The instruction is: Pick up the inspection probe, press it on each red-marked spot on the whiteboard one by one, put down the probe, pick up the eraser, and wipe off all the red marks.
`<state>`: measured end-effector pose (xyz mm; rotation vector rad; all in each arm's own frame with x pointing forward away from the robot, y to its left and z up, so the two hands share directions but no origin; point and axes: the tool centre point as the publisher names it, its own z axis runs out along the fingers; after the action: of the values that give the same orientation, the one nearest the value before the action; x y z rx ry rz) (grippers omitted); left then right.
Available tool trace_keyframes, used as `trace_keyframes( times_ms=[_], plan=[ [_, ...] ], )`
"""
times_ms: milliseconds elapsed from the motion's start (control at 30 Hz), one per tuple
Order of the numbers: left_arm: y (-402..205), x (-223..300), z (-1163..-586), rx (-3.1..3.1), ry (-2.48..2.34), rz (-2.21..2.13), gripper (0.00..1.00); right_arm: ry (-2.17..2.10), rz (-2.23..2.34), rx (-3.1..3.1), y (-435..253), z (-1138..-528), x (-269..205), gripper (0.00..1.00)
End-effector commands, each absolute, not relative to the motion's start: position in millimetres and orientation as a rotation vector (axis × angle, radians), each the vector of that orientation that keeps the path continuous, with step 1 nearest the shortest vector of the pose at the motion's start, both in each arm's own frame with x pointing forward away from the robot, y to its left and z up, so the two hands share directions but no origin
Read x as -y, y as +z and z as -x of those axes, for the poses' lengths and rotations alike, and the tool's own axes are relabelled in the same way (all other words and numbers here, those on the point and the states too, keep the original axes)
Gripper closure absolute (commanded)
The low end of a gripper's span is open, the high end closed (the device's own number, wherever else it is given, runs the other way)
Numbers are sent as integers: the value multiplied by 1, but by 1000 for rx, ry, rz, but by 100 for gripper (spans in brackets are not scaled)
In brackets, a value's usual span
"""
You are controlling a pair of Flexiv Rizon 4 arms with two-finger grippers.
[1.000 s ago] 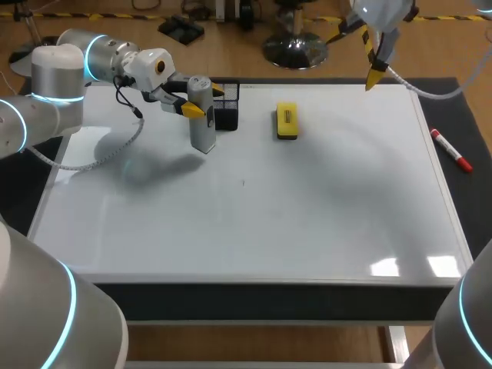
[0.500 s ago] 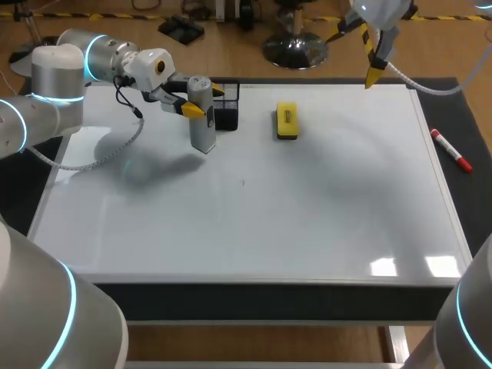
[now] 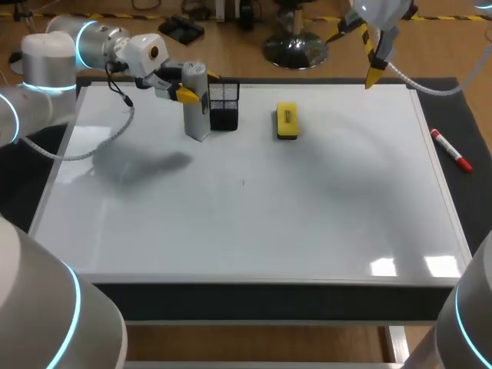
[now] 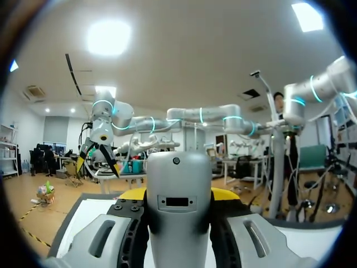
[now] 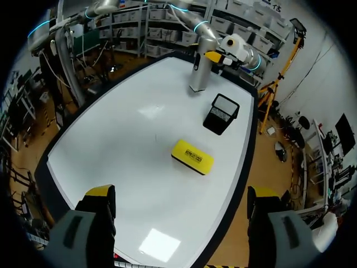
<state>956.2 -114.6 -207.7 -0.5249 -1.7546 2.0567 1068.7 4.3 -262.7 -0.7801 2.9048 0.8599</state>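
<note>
A black mesh basket (image 3: 223, 105) is standing just beside the upright grey inspection probe (image 3: 197, 108) on the whiteboard (image 3: 254, 207). The yellow eraser (image 3: 287, 121) is lying nearby, and a red marker (image 3: 451, 150) is lying off the board on the table. The left end effector (image 3: 198, 86) is clamping the probe from both sides. The right end effector (image 5: 181, 195) is hanging wide open and empty, its wrist view alone looking down into the basket.

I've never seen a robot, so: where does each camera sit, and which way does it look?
Head view: above and behind the robot, looking down on the whiteboard; left arm and right arm show.
Left wrist view: on the left wrist, facing along the left claw gripping the probe.
Right wrist view: on the right wrist, looking down past the open right claw.
Head and right wrist views share the eraser and probe.
</note>
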Motion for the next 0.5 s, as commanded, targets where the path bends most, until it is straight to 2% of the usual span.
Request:
trace_keyframes(
  times_ms=[33,500],
  plan=[
    [-190,114,-953,1823,2067,505,100,855,785,-2909,-262,-1070,-4,0],
    [-149,126,-992,1915,2186,510,100,855,785,-2909,-262,-1070,-4,0]
  ],
)
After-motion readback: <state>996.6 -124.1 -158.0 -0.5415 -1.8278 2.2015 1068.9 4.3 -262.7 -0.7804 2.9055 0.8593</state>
